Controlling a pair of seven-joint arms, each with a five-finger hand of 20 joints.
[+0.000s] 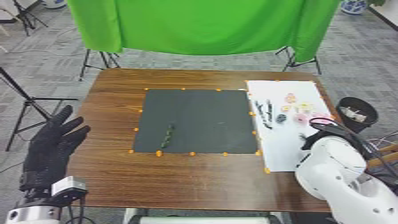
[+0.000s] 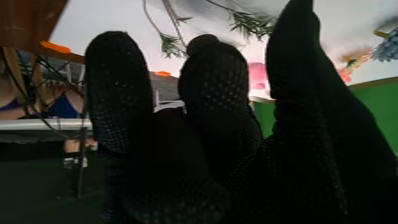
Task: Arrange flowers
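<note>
Right hand, one: nearly closed, at the right edge of the white sheet, near the pink flower. Left hand, one: open, fingers extended, beside the left edge of the table. Flowers and greenery: one green stem lying on the lower left part of the dark mat; on the sheet, dark sprigs along its left side, with blue, yellow and pink flowers to their right.
</note>
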